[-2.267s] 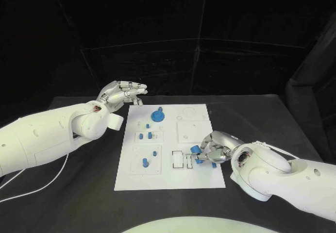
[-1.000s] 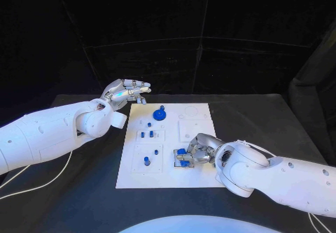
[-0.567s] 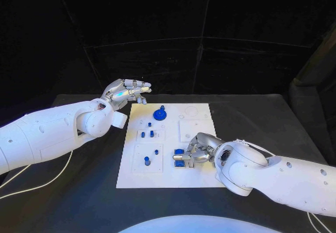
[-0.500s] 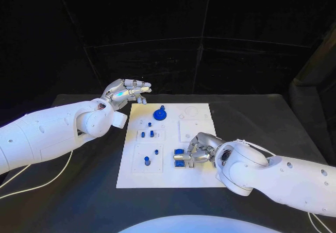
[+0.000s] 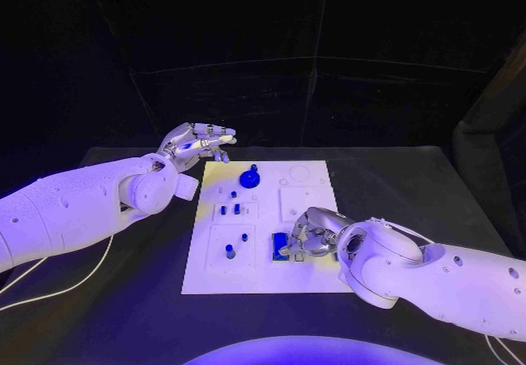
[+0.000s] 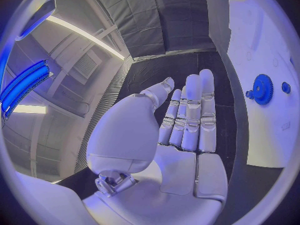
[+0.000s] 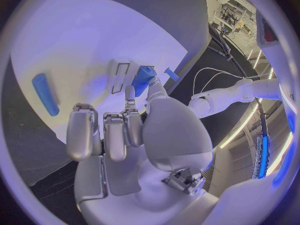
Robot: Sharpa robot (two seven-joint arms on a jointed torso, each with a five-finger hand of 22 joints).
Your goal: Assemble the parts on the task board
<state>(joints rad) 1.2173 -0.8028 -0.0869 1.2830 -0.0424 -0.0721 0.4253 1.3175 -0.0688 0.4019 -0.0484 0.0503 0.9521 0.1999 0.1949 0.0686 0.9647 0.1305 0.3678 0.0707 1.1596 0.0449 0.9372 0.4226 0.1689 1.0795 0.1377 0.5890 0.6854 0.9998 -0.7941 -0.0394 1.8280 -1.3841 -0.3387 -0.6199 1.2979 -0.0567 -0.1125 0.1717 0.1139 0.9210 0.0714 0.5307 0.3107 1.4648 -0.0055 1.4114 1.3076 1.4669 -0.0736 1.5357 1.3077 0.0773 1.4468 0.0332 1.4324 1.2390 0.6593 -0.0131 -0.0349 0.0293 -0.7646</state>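
Judging the assembly partway: gear [image 5: 250, 179] and pegs [image 5: 228, 210] standing in the task board [image 5: 307, 281], right hand [image 5: 310, 237] touching a blue block [image 5: 280, 246] at its slot, left hand [image 5: 198, 142] spread, holding nothing.

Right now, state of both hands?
Left hand: open, holding nothing, raised off the task board's far left corner.
Right hand: touching a blue part at the board's rectangular slots.

Two bulky, rounded white-shelled arms, left arm [image 5: 77, 209] trailing a thin white cable [image 5: 61, 285], each ending in a silver segmented hand: left hand [image 5: 198, 142], right hand [image 5: 310, 234].
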